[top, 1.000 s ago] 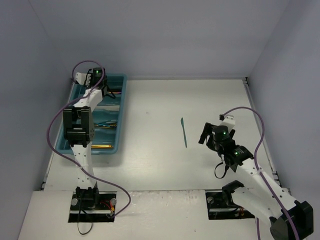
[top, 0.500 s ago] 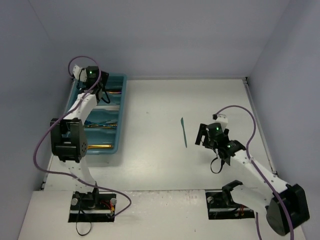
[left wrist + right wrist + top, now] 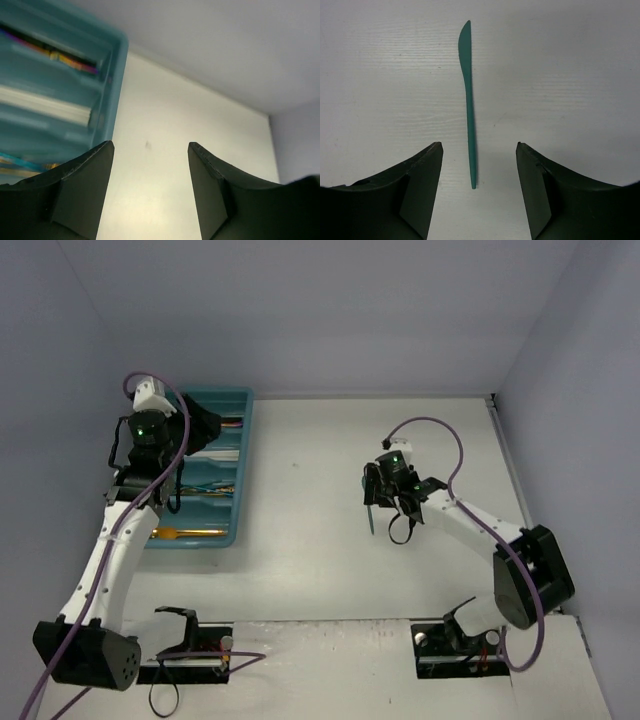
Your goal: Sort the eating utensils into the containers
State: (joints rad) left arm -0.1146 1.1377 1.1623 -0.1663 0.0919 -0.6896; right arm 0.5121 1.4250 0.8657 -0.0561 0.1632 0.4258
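Fingers point(image 3: 420, 190) of right gripper point(image 3: 478, 146) are open and now straddle the teal knife point(image 3: 468, 100) mid-table without touching it, having swung in from the right; left gripper point(image 3: 150, 145), open and empty, has lifted off the tray point(image 3: 243, 440), so the knife pick looks next.

The teal knife point(image 3: 468, 100) looks like matt plastic. The tray point(image 3: 116, 75) is smooth, slightly glossy plastic. The white bench point(image 3: 580, 75) is matt and faintly grained, and the fingers point(image 3: 405, 200) are dull black.

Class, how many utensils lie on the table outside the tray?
1. The teal knife lies flat on the table, right of centre, under the open right hand. The left arm hides some table beside the tray, so another may be unseen.
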